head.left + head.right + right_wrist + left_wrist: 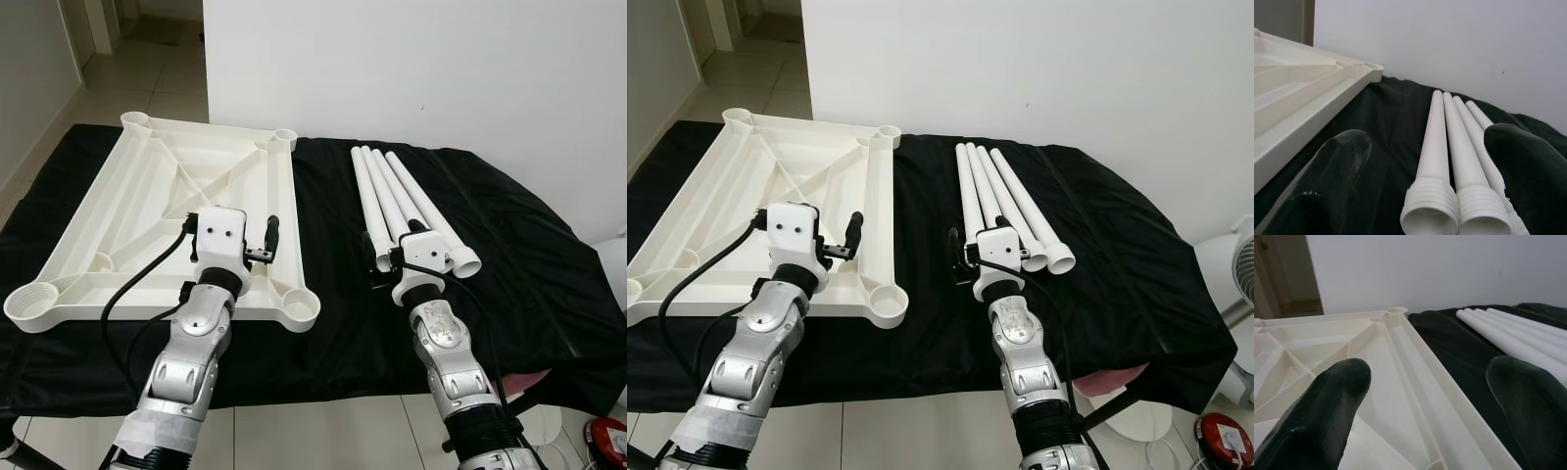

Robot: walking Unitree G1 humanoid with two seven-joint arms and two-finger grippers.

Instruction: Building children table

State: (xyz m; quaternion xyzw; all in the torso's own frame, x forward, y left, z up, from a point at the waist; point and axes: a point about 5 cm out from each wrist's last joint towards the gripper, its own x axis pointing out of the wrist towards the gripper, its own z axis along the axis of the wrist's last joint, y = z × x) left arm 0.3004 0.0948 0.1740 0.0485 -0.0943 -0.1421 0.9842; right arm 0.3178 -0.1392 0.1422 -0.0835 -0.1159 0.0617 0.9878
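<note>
Down at the fingertips, the right gripper [1420,176] is spreading its two black fingers [1337,161] wide, holding nothing, with the threaded open ends of the white table legs [1442,147] sitting just ahead in the gap between them. Those four legs [402,201] are lying side by side, touching one another, on the black cloth [529,255], their threaded ends pointing toward the robot and their narrow ends reaching toward the white wall [441,69]. The left gripper [1425,396] is likewise standing wide open and empty, one finger [1327,401] hanging over the ribbed inside of the white tabletop [1400,382] and the other also over it, so the tabletop's right edge is running to the right of them. That tabletop [147,196] is resting upside down on the cloth to the left of the legs, its diagonal ribs and round corner sockets facing up, and a strip of bare cloth is separating it from the legs. Both silver arms are reaching in from the near edge, the left over the tabletop's near right corner, the right at the near ends of the legs. Beyond the cloth, pale tiled floor [147,78] is showing at the far left.
</note>
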